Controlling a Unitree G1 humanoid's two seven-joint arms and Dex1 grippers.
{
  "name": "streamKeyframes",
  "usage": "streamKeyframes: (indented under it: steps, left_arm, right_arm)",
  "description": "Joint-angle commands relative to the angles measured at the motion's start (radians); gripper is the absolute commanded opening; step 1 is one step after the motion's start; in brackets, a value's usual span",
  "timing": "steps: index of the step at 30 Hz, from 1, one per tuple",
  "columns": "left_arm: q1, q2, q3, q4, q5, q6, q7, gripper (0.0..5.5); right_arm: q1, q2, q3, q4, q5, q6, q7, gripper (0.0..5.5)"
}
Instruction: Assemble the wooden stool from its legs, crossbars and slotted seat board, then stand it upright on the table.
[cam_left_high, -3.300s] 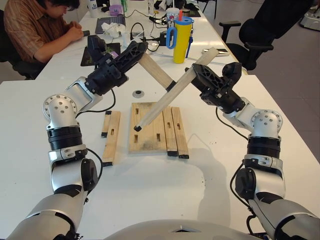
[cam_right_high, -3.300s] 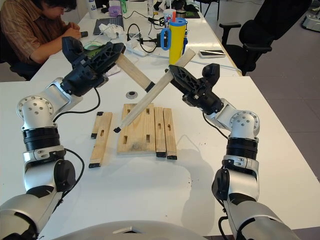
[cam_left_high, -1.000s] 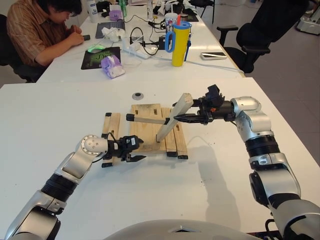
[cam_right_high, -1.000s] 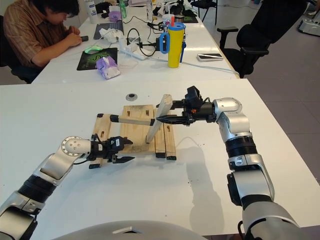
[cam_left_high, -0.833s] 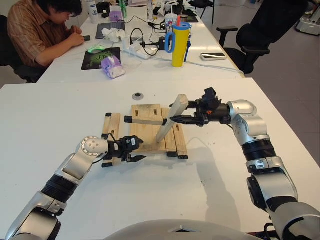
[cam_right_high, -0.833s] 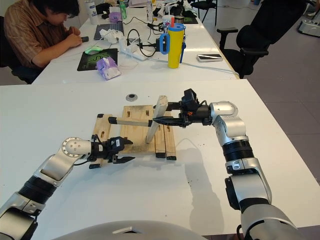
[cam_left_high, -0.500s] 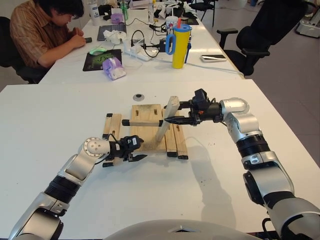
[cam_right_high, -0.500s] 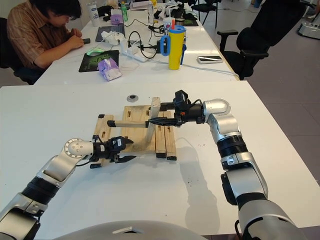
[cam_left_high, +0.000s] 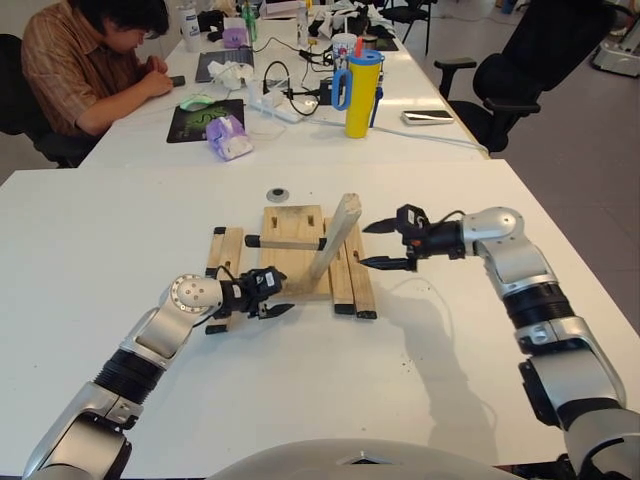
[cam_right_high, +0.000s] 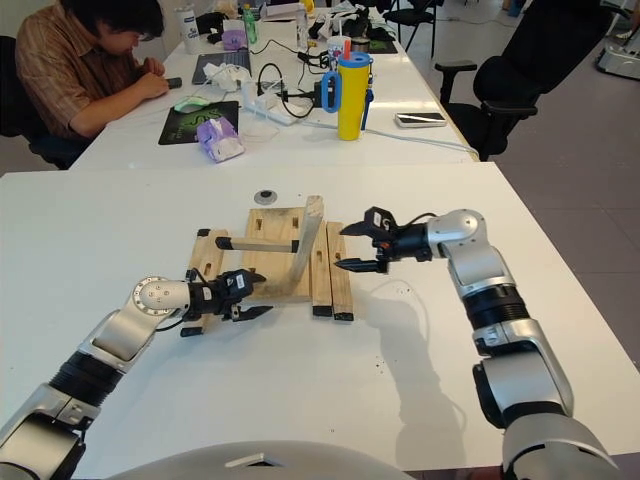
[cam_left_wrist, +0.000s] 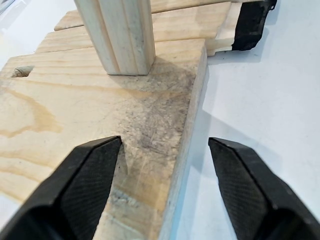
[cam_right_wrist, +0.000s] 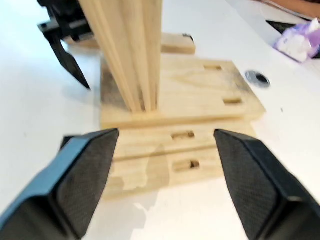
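Currently the left end effector (cam_left_high: 283, 303) sits spread astride the near edge of the pale slotted wooden seat board (cam_left_high: 287, 224). The right end effector (cam_left_high: 364, 246), also spread, hovers just beside the tilted wooden leg (cam_left_high: 335, 236), with wooden slats (cam_left_high: 420, 370) between them.
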Motion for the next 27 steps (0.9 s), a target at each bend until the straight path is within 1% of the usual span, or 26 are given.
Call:
streamKeyframes:
  steps: [1, 3, 5, 6, 7, 9, 11, 16, 20, 27]
  left_arm:
    - [0.101, 0.065, -0.037, 0.116, 0.076, 0.082, -0.021, 3.23]
    - [0.117, 0.084, -0.029, 0.111, 0.071, 0.083, -0.027, 3.23]
    - [0.135, 0.098, -0.024, 0.101, 0.066, 0.084, -0.035, 3.23]
    - [0.143, 0.101, -0.024, 0.093, 0.062, 0.085, -0.04, 3.23]
    - [0.153, 0.101, -0.024, 0.082, 0.057, 0.088, -0.044, 3.23]
    - [0.168, 0.096, -0.027, 0.062, 0.05, 0.098, -0.047, 3.23]
    - [0.175, 0.092, -0.028, 0.053, 0.047, 0.104, -0.046, 3.23]
    - [0.17, 0.085, -0.031, 0.048, 0.05, 0.111, -0.043, 3.23]
    - [0.169, 0.075, -0.033, 0.04, 0.049, 0.118, -0.038, 3.23]
    - [0.171, 0.058, -0.039, 0.029, 0.047, 0.133, -0.025, 3.23]
  right_arm:
    - [0.102, 0.003, -0.036, -0.21, 0.01, 0.273, -0.13, 3.54]
    - [0.154, 0.072, -0.1, -0.348, 0.145, 0.488, -0.188, 3.54]
    - [0.203, 0.196, -0.187, -0.456, 0.22, 0.648, -0.351, 3.54]
    - [0.236, 0.282, -0.225, -0.526, 0.243, 0.726, -0.457, 3.54]
    - [0.258, 0.347, -0.248, -0.579, 0.26, 0.787, -0.536, 3.54]
    - [0.302, 0.452, -0.25, -0.685, 0.273, 0.879, -0.661, 3.54]
    - [0.321, 0.519, -0.247, -0.738, 0.268, 0.976, -0.758, 3.54]
    - [0.336, 0.617, -0.286, -0.781, 0.279, 1.137, -0.902, 3.54]
    - [0.343, 0.643, -0.29, -0.783, 0.28, 1.201, -0.959, 3.54]
    - [0.339, 0.663, -0.295, -0.75, 0.293, 1.251, -0.989, 3.54]
